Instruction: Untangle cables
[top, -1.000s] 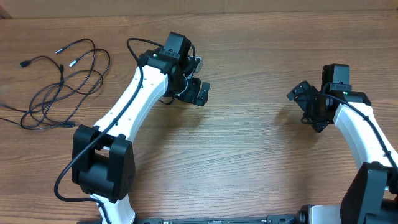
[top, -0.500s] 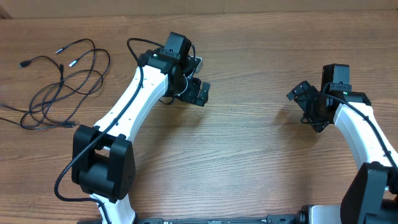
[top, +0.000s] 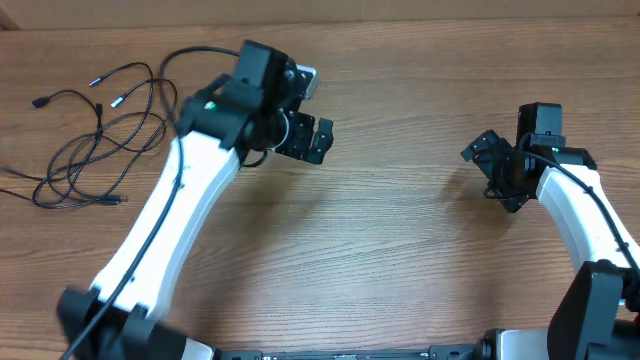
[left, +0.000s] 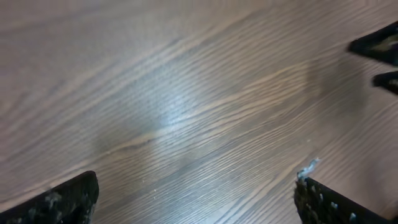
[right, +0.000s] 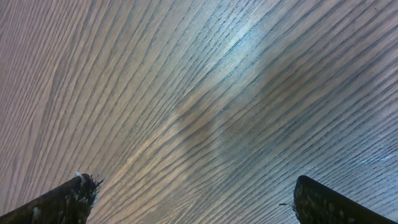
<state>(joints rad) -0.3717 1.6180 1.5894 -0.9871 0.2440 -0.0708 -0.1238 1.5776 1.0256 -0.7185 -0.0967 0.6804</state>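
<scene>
Tangled black cables (top: 95, 135) lie untouched near the table's (top: 400, 260) left edge. The left gripper (left: 196, 200) and right gripper (right: 193, 200) hover wide open over bare wood, apart from them.

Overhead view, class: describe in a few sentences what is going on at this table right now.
The job is untangling, but nothing is being handled yet. A loose tangle of thin black cables lies at the far left of the wooden table, with nothing touching it. The left gripper is open over bare wood just right of the tangle. The right gripper is also open, far off on the right side. Both wrist views show only wood grain between the fingers.
</scene>
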